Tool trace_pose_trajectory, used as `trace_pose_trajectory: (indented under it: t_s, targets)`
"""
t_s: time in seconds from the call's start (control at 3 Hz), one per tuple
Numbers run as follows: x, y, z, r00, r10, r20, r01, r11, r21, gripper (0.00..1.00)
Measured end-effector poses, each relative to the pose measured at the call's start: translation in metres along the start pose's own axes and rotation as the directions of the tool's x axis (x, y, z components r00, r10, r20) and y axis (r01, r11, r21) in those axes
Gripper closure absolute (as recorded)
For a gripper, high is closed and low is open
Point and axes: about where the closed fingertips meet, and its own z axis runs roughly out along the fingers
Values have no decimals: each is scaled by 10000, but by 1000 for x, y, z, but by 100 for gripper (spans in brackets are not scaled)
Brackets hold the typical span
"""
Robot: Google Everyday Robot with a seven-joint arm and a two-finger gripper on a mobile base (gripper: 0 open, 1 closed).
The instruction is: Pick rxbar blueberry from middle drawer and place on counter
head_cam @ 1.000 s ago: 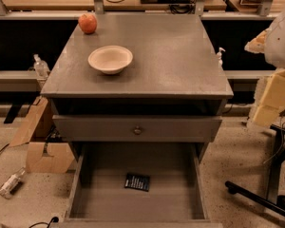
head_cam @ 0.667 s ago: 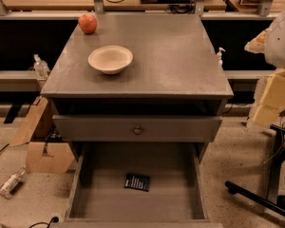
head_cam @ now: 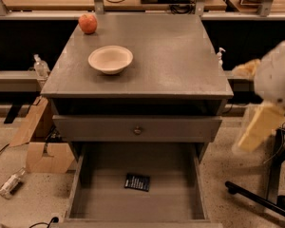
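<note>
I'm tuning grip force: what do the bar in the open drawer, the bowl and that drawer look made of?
The rxbar blueberry looks like thin plastic film, dark with pale print. The bowl seems matte ceramic or moulded fibre, cream and dull. The middle drawer looks like grey painted board or metal, matte. The gripper hangs outside it, to the right.
</note>
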Motion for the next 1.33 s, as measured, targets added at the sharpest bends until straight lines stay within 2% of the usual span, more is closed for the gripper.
trace_pose_trajectory:
  t_s: [0.33, 0.67, 1.0, 1.33]
  targets:
    - [21, 40, 70, 9853, 278, 1684, -171, 9978, -646, 0]
    - [33, 84, 148, 9214, 1155, 3710, -786, 9905, -1133, 0]
    - [37, 83, 193, 8186, 1778, 5462, -1723, 9831, -618, 0]
    - [44, 71, 205, 8041, 1633, 5717, -1930, 9812, -89, 0]
